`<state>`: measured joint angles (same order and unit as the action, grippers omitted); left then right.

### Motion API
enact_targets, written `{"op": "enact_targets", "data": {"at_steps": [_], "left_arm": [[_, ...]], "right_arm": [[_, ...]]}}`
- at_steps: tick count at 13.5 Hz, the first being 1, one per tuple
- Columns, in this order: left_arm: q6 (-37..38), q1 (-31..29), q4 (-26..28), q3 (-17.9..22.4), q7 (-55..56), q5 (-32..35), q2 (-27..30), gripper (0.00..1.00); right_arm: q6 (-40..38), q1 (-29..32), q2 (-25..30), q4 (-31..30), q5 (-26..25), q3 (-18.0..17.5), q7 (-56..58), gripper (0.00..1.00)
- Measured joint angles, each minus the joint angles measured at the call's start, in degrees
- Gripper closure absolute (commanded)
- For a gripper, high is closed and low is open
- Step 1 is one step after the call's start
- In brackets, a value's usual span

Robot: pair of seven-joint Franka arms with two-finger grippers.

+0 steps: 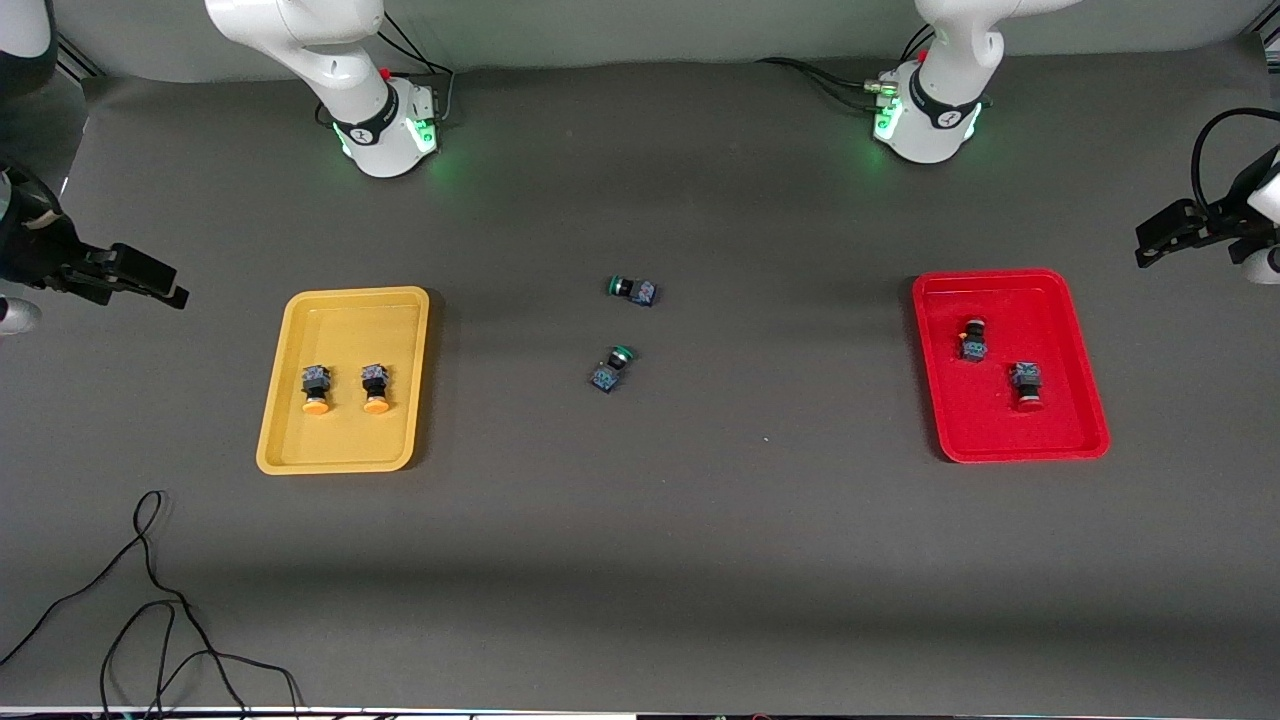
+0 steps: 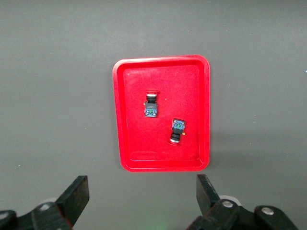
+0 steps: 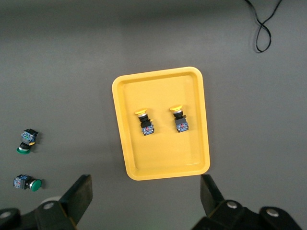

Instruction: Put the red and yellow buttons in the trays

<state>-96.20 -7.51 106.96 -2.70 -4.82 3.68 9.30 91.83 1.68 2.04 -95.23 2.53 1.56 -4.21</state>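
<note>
Lying sorted: yellow buttons in yellow tray, red buttons in red tray. Light, rigid, roll-prone; best pinched across dark bodies. Left gripper, right gripper: fingers open, empty, high above the worktop.

Two yellow buttons in yellow tray, two red buttons in red tray

2 green-capped switches lie mid-table (apart), a black cable nearer the camera.
</note>
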Motion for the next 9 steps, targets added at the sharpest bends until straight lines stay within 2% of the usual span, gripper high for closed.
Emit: {"op": "enact_targets", "data": {"at_steps": [3, 9], "left_arm": [[0.3, 0.0, 0.4, -0.4, 0.0, 0.0, 0.0, 0.0], [1.6, 0.0, 0.4, -0.6, 0.0, 0.0, 1.5, 0.0]], "right_arm": [[-0.9, 2.3, 0.0, 0.0, 0.0, -2.1, 0.0, 0.0], [-1.0, 2.3, 0.1, 0.2, 0.0, -2.7, -0.1, 0.0]]}}
